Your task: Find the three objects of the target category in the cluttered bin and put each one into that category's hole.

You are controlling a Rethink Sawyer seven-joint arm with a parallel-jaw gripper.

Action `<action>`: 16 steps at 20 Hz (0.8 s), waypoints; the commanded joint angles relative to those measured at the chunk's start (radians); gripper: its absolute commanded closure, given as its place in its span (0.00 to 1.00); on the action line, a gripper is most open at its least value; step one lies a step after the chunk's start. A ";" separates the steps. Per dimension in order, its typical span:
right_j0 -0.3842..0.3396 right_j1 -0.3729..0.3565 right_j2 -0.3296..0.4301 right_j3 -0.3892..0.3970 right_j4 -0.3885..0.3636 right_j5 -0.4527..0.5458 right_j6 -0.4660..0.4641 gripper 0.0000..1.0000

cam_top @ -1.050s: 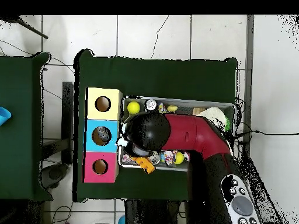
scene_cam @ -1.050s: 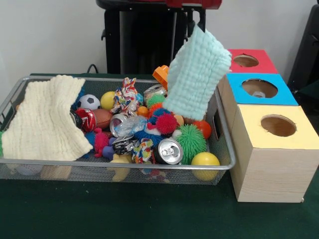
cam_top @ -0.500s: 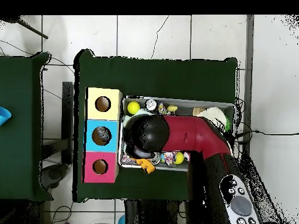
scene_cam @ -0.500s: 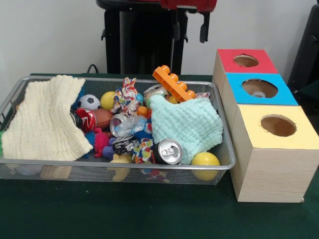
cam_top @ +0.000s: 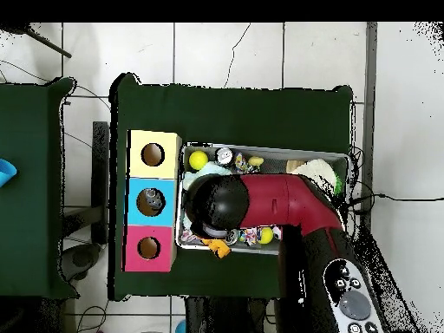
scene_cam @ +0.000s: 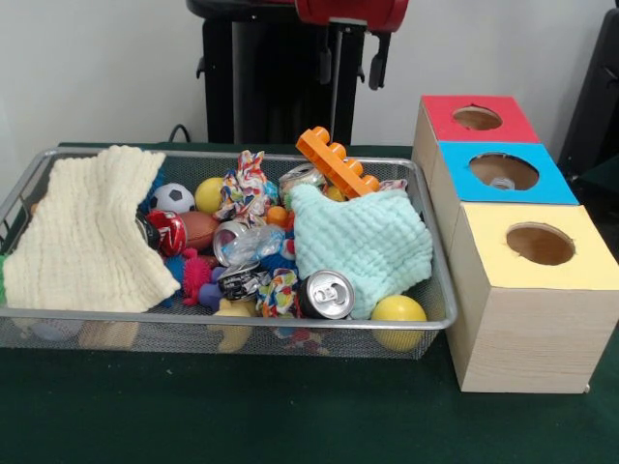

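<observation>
**Pincer empty above the bin, search still on**

Going left to right in the front view: the wire bin [scene_cam: 39,314] takes up the left and middle of the frame, sitting on the green surface [scene_cam: 290,416]. A cream cloth [scene_cam: 92,232] is draped over its left end. Middle is a heap: soccer ball [scene_cam: 173,197], crushed cans like the silver can [scene_cam: 329,293] at the front rail, spiky balls, a knotted rag toy [scene_cam: 247,179]. Right end of the bin has a mint cloth [scene_cam: 363,242] lying on the pile with an orange block [scene_cam: 338,162] poking out behind it and a yellow ball [scene_cam: 397,311] at the corner.

The pincer [scene_cam: 348,63] hangs top centre, fingers apart, holding nothing.

Far right: red box [scene_cam: 484,130], blue box [scene_cam: 542,188], yellow box [scene_cam: 580,266], each with a hole.

My read: it's in the searching step. Which category is the target isn't shown, but the cans look like candidates. Next move needs a drop onto an exposed item, clear of the cloth.
</observation>
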 commanded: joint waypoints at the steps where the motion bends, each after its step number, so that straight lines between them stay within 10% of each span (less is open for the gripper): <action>1: -0.013 0.054 0.016 -0.043 -0.149 -0.021 -0.149 0.00; 16: 0.066 0.095 -0.097 -0.148 -0.341 0.015 0.027 0.00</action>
